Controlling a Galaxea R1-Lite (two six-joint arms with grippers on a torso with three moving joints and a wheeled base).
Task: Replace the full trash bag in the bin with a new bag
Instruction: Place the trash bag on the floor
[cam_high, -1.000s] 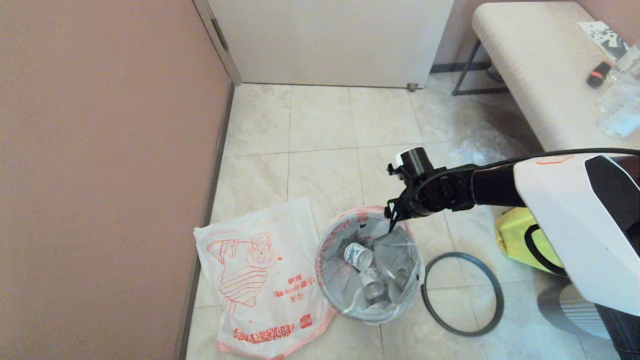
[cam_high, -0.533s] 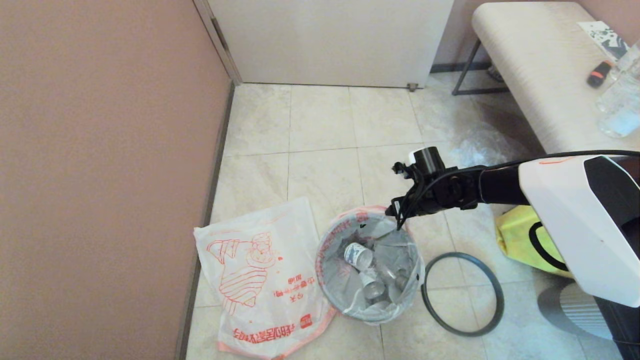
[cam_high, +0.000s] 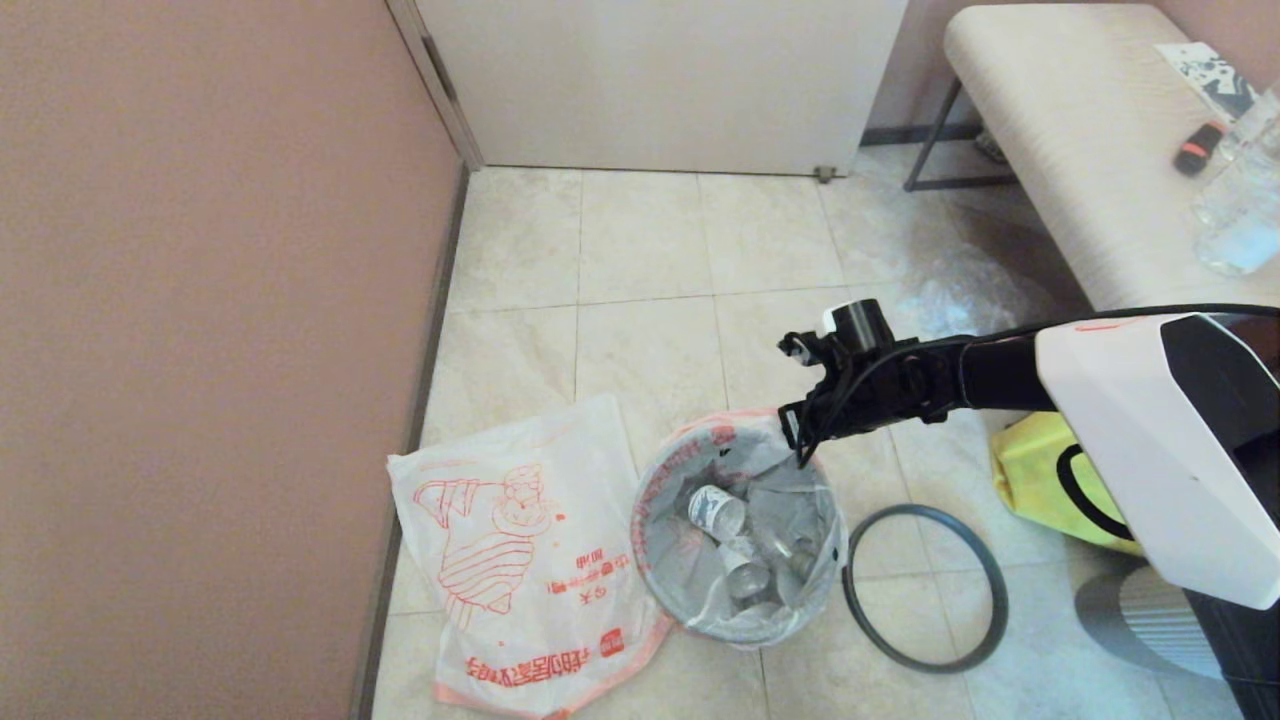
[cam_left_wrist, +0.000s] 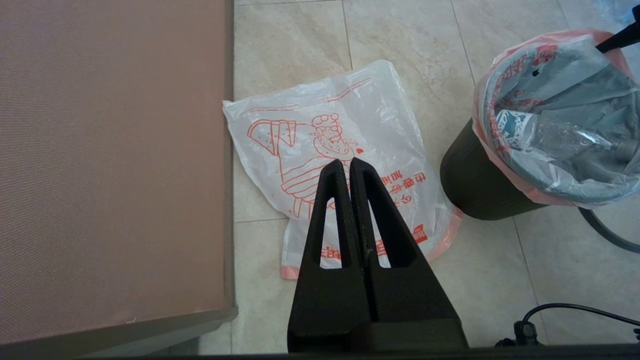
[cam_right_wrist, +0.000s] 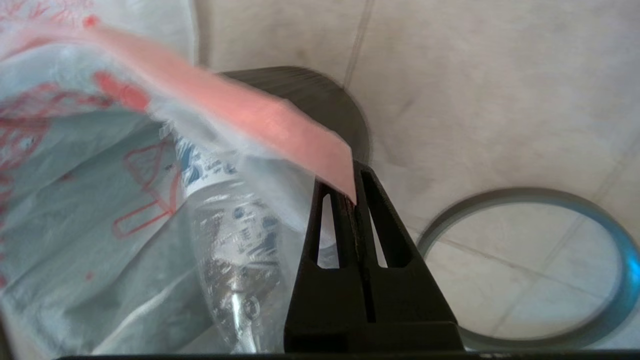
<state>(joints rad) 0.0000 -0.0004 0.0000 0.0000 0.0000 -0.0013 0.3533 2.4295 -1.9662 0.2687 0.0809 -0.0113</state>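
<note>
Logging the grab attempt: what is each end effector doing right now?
Left end effector: closed, holding nothing.
Right end effector: closed on the pink edge of the full trash bag.

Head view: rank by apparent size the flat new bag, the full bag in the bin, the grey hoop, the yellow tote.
1. New bag, largest.
2. Full trash bag in the bin.
3. Grey hoop.
4. Yellow tote, smallest showing, but the right arm hides part, so unsure.

glossy floor tiles (cam_high: 640, 260), matt black plastic bin (cam_left_wrist: 475, 180)
</note>
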